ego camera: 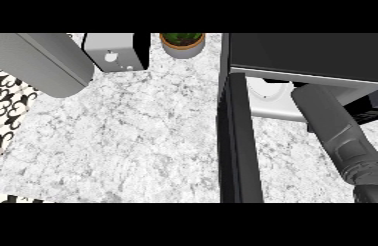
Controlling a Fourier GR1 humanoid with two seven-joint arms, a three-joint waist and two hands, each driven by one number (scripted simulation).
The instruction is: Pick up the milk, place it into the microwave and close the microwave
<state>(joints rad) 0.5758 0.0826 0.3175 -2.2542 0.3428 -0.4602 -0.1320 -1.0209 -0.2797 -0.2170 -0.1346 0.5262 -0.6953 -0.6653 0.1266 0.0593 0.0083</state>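
The microwave (303, 52) fills the upper right of the frame, a black box standing on the counter (133, 135). Its door (240, 140) is swung open and runs as a dark slab from the box's left edge down to the bottom of the frame, right of centre. Inside the opening a white round plate (267, 94) shows on the light floor of the cavity.

The right forearm (336, 127) comes up from the lower right corner, slanting up and left, and its upper end reaches into the microwave's opening, just right of the plate. The right hand is hidden past that end, so I cannot tell how its fingers stand or what they hold. The milk shows nowhere; I cannot tell where it is.

An object on the counter shows at the upper left of the frame as a broad grey shape. The left hand is out of sight, so its fingers cannot be told either.

At the top edge stand a grey box (111, 50) with a black side and, to its right, a potted plant (182, 42).
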